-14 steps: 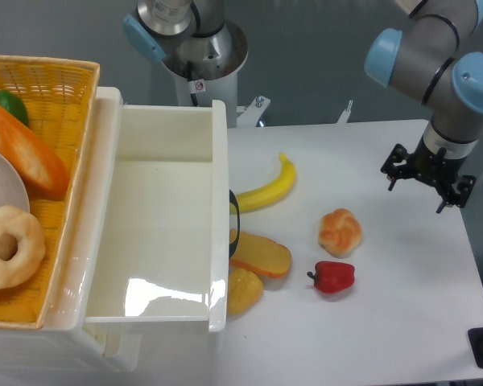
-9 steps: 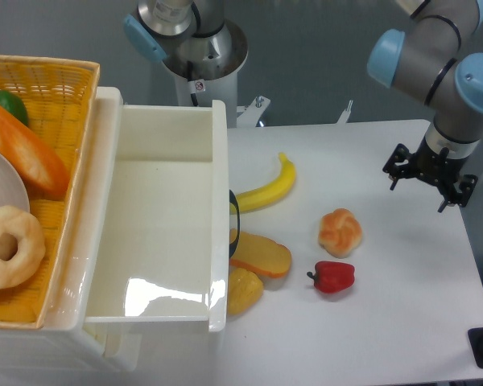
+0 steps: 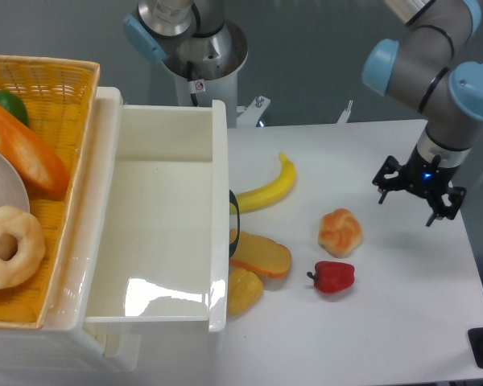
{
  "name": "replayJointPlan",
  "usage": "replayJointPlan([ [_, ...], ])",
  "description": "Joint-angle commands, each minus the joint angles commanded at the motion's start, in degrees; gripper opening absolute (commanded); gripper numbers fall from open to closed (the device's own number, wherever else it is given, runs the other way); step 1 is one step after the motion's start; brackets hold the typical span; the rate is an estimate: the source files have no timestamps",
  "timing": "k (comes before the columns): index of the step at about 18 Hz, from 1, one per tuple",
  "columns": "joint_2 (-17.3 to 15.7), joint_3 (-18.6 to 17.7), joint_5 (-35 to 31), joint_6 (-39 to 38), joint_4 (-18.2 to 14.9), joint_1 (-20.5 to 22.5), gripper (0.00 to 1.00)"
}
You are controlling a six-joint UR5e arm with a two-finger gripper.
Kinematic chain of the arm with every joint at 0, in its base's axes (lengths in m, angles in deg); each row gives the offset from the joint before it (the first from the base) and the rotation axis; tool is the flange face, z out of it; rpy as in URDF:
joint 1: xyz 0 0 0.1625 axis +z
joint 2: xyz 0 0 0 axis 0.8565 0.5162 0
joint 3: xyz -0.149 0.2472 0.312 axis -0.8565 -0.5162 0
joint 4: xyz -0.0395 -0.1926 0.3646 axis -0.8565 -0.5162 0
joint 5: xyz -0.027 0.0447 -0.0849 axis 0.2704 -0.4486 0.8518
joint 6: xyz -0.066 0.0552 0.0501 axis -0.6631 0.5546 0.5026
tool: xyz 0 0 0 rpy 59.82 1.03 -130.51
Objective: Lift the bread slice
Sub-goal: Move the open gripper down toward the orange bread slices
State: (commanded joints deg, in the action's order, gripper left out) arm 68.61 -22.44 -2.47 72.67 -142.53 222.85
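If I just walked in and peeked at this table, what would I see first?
Probably the bright toy food on the white table: a yellow banana, a red pepper, a round bun and the bread slice beside the big white bin. The gripper hangs above the table's right side, far from the slice.

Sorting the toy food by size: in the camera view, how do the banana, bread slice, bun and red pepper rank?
1. banana, longest
2. bread slice
3. bun and red pepper look about alike; no ranking between them.
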Motion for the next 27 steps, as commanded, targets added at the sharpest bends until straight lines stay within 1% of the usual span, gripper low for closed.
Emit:
replayJointPlan([
  [3, -1.14, -0.27, -0.09, -0.27, 0.0, -2.81, 1.0],
  [5, -2.54, -1.14, -0.44, -0.27, -0.26, -4.66, 1.0],
  [7, -2.73, -1.06, 0.26, -1.23, -0.35, -6.33, 1.0],
  [10, -1.15, -0.62, -0.09, -2.91, -0.44, -9.32, 1.0],
  [12, -0.62, -0.35, -0.35, -2.99, -0.7, -10.21, 1.0],
  [14, -0.01, -0.36, 0.08, -2.3, -2.71, -10.12, 1.0],
  [16, 0.7, -0.44, 0.09, -0.89, -3.25, -11.17, 1.0],
  [20, 3.51, -0.18, 0.78, -0.09, -3.16, -14.07, 1.0],
  [23, 5.79, 0.96, 2.54, -0.09, -2.99, -15.83, 1.0],
  [27, 9.13, 2.9, 3.07, 0.25, -2.9, -17.76, 1.0],
])
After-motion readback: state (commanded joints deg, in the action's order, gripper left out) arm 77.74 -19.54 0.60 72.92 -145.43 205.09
